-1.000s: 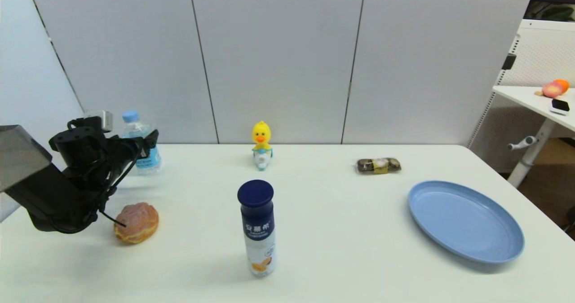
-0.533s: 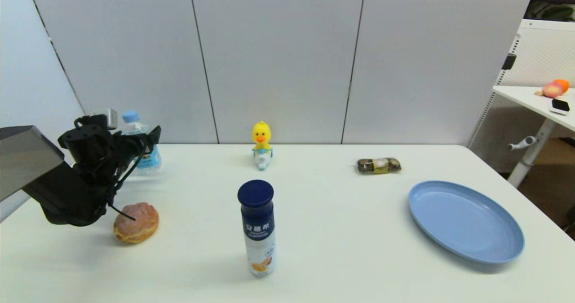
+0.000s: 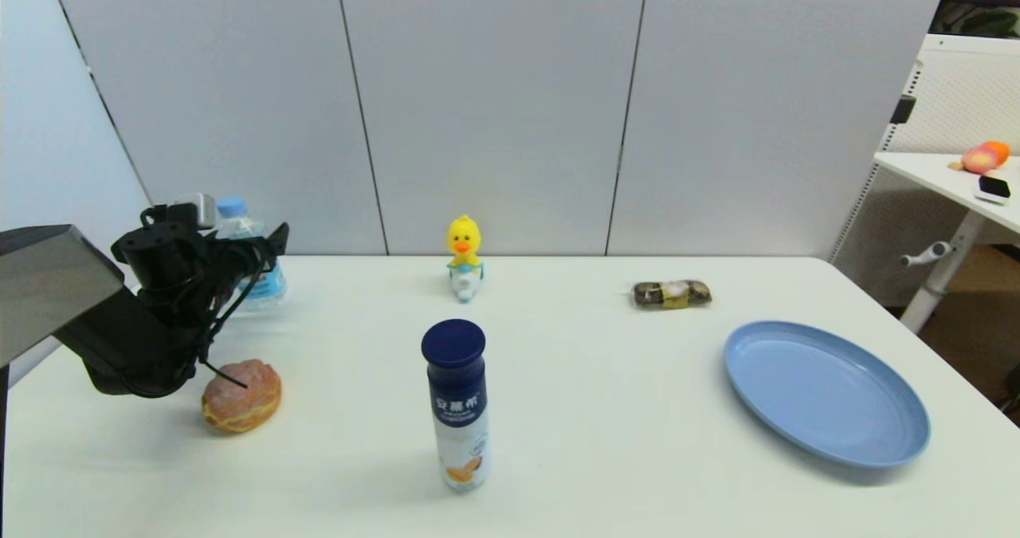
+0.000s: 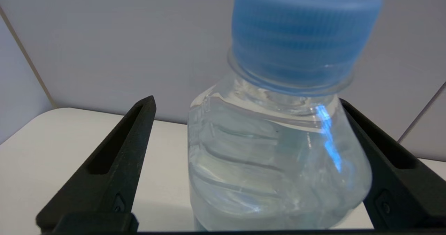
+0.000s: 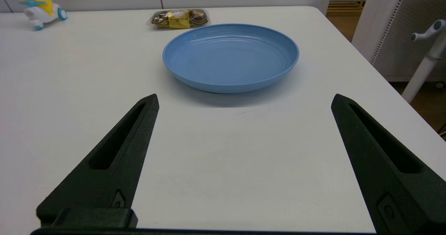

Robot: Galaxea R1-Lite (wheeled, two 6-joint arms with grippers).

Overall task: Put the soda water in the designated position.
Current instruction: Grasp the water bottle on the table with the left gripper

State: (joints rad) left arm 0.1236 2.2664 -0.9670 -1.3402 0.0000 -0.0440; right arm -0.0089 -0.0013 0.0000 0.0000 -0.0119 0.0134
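**One gripper straddles the soda water at the far left**

One arm is at work. At the tabletop's (image 3: 558,410) far-left back corner the soda water (image 3: 253,263) stands upright, long axis vertical, just in front of the left gripper (image 3: 267,251). In the left wrist view the bottle's shoulder sits between the fingers (image 4: 115,165), which are spread wide: one clearly apart from the plastic, the other close against it, contact uncertain, so nothing is gripped yet. Closing the jaws looks like the next step. In front of the soda water lies a bun (image 3: 241,395); rightwards come the navy-capped bottle (image 3: 456,404) and the blue plate (image 3: 825,392). The right gripper (image 5: 244,158), open and empty, is parked near the plate, far from the bottle.
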